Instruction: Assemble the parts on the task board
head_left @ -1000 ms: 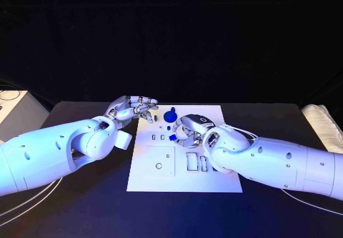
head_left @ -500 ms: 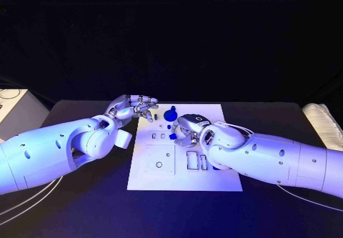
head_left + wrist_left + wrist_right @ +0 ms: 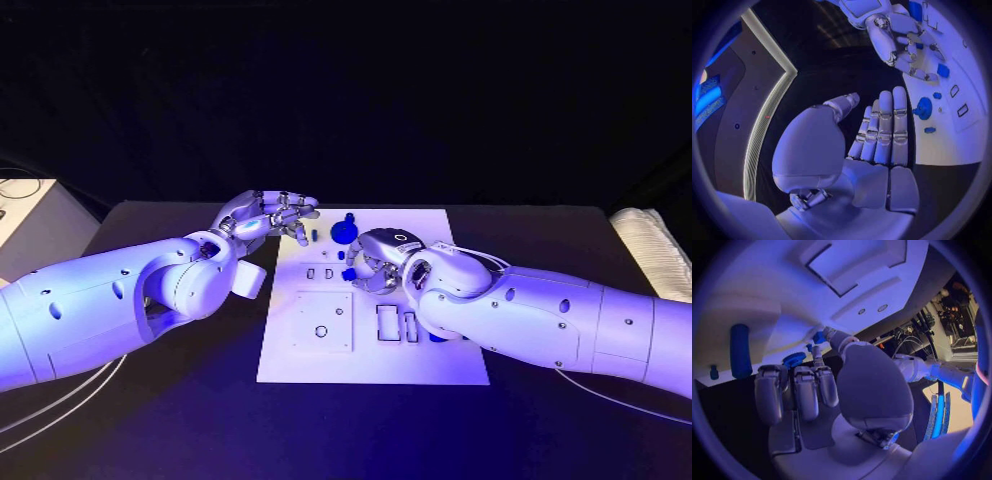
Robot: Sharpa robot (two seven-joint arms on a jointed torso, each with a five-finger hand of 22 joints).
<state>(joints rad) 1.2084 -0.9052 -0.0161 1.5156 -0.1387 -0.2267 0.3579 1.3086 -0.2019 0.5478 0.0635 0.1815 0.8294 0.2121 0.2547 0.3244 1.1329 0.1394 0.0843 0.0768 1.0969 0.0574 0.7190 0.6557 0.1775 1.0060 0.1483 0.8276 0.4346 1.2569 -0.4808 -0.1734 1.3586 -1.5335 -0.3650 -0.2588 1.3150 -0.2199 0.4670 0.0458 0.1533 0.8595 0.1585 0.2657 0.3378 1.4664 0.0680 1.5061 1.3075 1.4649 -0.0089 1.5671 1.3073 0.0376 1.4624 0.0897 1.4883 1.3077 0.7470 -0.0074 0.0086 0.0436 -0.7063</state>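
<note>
A: Nearest on the black table (image 3: 173, 400), what lies there?

B: The flat white rectangular task board (image 3: 368, 365), its near end bare, then rectangular cut-outs and slots toward its middle.

A: And the right robot hand (image 3: 374, 264)?

B: It sits over the middle of the board, fingers curled downward. A small blue part (image 3: 349, 275) shows right at its fingertips, but I cannot tell whether the fingers pinch it or only touch it. The right wrist view shows the fingers bent in beside the thumb, with a small blue piece (image 3: 819, 337) just past the thumb tip, a long blue cylindrical part (image 3: 739, 350) lying on the board, and a tiny blue peg (image 3: 714, 372) beside it.

A: The left robot hand (image 3: 268, 216)?

B: Farther back, by the board's far left corner, above the table. In the left wrist view its fingers (image 3: 886, 127) lie straight and pressed side by side, thumb apart, holding nothing.

A: Anything beyond?

B: A round blue knob-like part (image 3: 343, 233) stands on the board's far end, between the two hands, with a slim blue peg (image 3: 346, 218) just to the left of it.
</note>
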